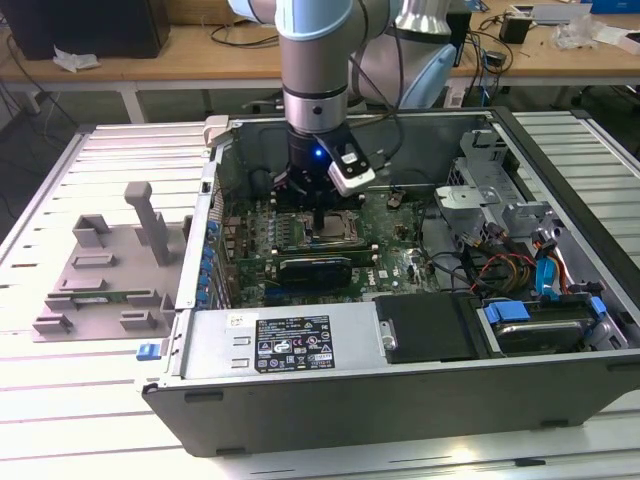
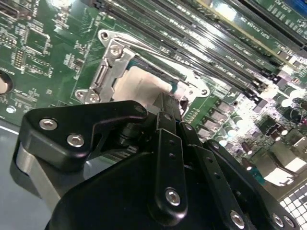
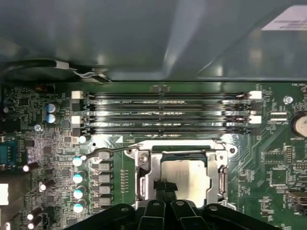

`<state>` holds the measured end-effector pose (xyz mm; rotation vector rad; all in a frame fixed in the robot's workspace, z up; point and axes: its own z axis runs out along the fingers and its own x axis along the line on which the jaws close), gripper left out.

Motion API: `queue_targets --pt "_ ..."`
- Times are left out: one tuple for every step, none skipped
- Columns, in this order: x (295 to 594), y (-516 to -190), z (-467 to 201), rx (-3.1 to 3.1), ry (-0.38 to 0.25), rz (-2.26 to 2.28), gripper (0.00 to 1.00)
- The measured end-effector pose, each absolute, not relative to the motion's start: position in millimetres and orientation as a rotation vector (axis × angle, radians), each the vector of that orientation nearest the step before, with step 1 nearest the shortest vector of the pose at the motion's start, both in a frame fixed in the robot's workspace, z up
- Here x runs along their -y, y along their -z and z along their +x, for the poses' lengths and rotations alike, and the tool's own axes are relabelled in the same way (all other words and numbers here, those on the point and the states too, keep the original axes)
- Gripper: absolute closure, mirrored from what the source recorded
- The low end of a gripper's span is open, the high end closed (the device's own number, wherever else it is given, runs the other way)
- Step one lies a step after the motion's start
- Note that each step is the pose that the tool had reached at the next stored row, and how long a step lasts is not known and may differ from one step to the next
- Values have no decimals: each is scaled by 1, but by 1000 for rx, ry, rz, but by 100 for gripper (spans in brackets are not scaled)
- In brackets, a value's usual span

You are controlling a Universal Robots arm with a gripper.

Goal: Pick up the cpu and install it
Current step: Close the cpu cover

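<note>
Care matters here: the cpu (image 3: 192,178) lies flat in the socket (image 3: 141,178), and the claw (image 3: 165,186), closed up with nothing held, touches its top; press lightly and level, without sideways drag.

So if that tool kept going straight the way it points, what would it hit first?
Most likely the cpu, the silver square lying in the motherboard socket directly below the tool. Whether they touch is unclear.
</note>
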<state>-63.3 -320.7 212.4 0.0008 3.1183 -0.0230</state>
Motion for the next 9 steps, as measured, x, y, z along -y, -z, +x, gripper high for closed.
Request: queue_targets --pt "321 -212 -65 -3118 23 1 89" --pt "321 -212 -66 -3118 23 1 89" --pt "321 -211 -67 -3118 23 1 89" --pt "321 -210 -69 -3118 23 1 89" --pt "321 -210 -71 -3119 23 1 89" --pt "321 -209 -71 -3118 23 1 89" --pt "321 -208 -72 -3119 23 1 89" --pt "321 -208 -72 -3118 23 1 89" --pt "321 -208 -73 -3118 23 1 89"
